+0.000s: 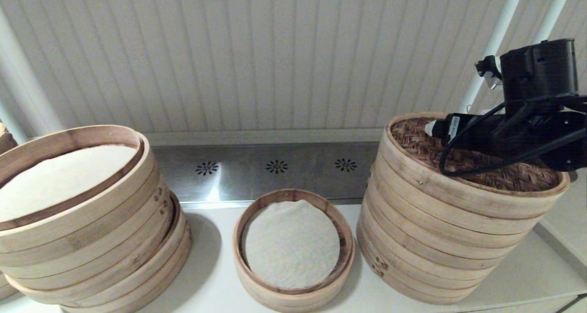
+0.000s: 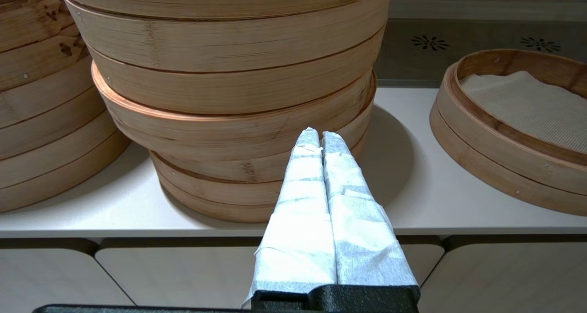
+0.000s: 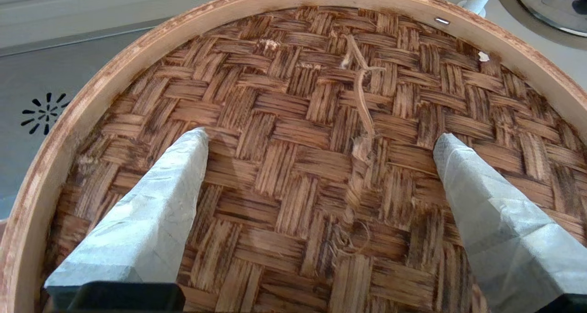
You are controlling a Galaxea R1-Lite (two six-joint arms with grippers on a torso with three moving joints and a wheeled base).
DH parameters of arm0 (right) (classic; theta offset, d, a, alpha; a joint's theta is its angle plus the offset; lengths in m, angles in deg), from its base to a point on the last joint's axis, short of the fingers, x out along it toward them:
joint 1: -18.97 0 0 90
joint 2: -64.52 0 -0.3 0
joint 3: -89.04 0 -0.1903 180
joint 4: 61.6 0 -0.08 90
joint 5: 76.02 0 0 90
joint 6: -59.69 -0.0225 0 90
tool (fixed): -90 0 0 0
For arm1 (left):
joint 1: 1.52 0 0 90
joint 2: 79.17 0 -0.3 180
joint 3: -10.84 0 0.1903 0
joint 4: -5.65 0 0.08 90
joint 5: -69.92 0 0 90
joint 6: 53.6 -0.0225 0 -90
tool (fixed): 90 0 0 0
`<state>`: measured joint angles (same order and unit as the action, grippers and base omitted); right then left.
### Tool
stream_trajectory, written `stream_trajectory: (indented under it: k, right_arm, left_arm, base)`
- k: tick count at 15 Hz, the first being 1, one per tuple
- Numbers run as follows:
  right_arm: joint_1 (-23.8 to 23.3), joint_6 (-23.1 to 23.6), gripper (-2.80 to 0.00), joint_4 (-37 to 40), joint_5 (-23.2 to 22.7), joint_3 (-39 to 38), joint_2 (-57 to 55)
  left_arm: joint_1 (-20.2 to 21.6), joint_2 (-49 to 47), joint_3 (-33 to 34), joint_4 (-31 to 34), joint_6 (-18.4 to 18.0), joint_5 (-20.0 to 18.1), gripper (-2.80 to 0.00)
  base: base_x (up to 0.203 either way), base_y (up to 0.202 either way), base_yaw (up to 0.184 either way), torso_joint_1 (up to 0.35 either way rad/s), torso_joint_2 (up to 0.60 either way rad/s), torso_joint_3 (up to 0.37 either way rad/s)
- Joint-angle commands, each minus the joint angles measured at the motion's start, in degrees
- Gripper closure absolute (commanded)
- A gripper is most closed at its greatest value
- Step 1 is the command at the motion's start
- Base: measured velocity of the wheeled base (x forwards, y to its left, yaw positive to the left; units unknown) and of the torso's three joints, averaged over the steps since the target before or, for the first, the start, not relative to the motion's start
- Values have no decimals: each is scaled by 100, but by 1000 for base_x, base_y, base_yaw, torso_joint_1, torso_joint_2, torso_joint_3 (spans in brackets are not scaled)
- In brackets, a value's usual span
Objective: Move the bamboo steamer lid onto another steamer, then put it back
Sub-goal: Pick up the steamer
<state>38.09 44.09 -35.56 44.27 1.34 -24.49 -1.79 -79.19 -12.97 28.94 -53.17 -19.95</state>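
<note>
- Tall bamboo stack [image 1: 440, 239] stands on the white counter [image 1: 211, 276], at the right.
- Leaning stack [image 1: 87, 221] with cream liner sits at the left.
- Bamboo steamer lid [image 3: 302, 166] caps the tall stack, its twine loop [image 3: 360, 97] lying flat.
- Short single-tier steamer [image 1: 293, 249] rests between the stacks, uncovered.
- Right gripper [image 3: 321, 141] hovers over the lid, fingers spread wide, grasping nothing.
- Left gripper [image 2: 320, 136] waits near the leaning stack's base, fingers pressed together, empty.
</note>
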Motion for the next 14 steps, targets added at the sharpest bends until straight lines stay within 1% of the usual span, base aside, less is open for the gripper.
stream_trajectory:
  k: [1,7,8,9,11,14]
  right_arm:
    - [-5,-5,-280,-135,20,-64,15]
    - [-41,-5,-280,-345,47,-134,-20]
    - [-49,-5,-275,-346,47,-160,-6]
    - [-102,-5,0,-346,38,-186,14]
    - [-192,4,0,-346,29,-187,32]
    - [-199,-5,0,-346,21,-196,32]
  left_arm:
    - [0,2,0,-1,0,4,0]
    - [0,2,0,-1,0,4,0]
    - [0,2,0,-1,0,4,0]
    - [0,2,0,-1,0,4,0]
    - [0,2,0,-1,0,4,0]
    - [0,2,0,-1,0,4,0]
  base:
    - [0,0,0,0,0,0]
    - [0,0,0,0,0,0]
    - [0,0,0,0,0,0]
    - [0,0,0,0,0,0]
    - [0,0,0,0,0,0]
    - [0,0,0,0,0,0]
